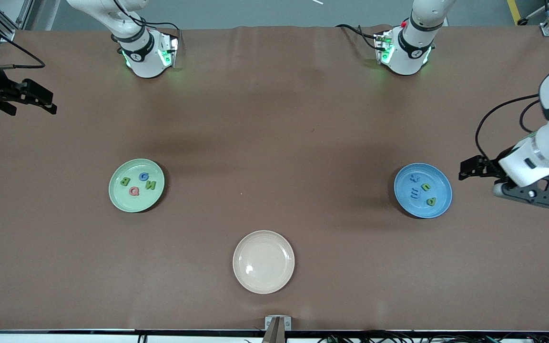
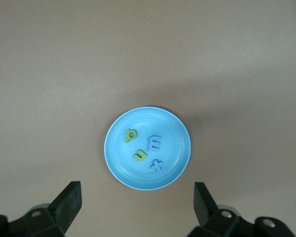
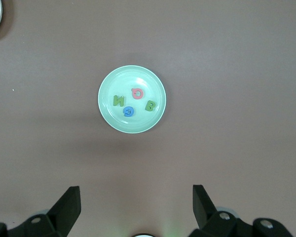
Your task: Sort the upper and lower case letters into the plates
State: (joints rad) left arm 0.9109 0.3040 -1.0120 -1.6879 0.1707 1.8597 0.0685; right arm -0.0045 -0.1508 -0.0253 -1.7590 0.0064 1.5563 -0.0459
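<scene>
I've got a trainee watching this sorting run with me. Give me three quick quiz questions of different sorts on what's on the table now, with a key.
1. True or false: the cream plate holds a letter.
2. Which plate holds the pink Q? A light green plate B blue plate
3. How many letters lie in the blue plate?

Key: 1 false; 2 A; 3 four: E, x, u and the p-like letter.

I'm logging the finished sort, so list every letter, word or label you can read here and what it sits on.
"G", blue, on the light green plate
"B", green, same plate
"N", green, same plate
"Q", pink, same plate
"x", blue, on the blue plate
"E", blue, same plate
"u", green, same plate
"p", green, same plate
Cream plate: no text.
</scene>
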